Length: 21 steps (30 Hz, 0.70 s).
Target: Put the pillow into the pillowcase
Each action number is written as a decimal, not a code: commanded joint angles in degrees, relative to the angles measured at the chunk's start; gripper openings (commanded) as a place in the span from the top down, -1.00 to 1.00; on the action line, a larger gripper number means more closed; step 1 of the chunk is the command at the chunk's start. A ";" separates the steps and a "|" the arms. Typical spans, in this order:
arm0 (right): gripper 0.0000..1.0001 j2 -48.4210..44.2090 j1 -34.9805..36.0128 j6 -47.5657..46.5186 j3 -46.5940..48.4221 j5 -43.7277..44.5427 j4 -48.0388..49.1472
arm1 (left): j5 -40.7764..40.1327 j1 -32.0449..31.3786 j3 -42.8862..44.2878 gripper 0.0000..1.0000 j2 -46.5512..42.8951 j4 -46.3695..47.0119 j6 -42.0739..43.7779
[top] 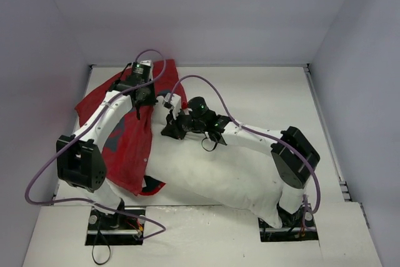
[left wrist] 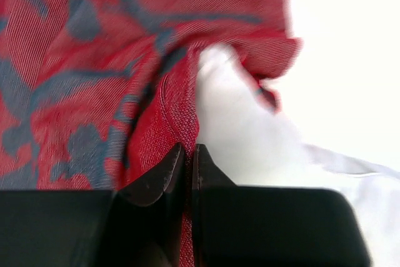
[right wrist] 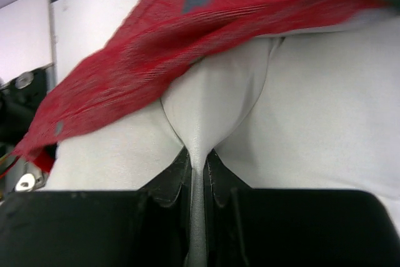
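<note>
While the pillow [top: 231, 173] is lying across the surface [top: 269, 92] with one end at the near right, my right fingers [right wrist: 169, 182] are clenching a pinch of its white cover at the far corner. Just beyond, my left fingers [left wrist: 164, 176] are clamping the pillowcase [top: 128, 139] hem where red cloth meets white. The case is draping over the pillow's left end and trailing toward the far left. I think only that corner is inside, though blur is making this hard to judge. I am working the stuffing-in step. Next I am needing to hold the mouth wide while pushing the pillow deeper leftward.
</note>
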 commanded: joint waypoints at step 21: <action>1.00 -10.18 -2.84 -2.07 5.71 6.97 -2.92 | 16.70 -0.17 -9.29 1.00 -29.20 11.33 -1.30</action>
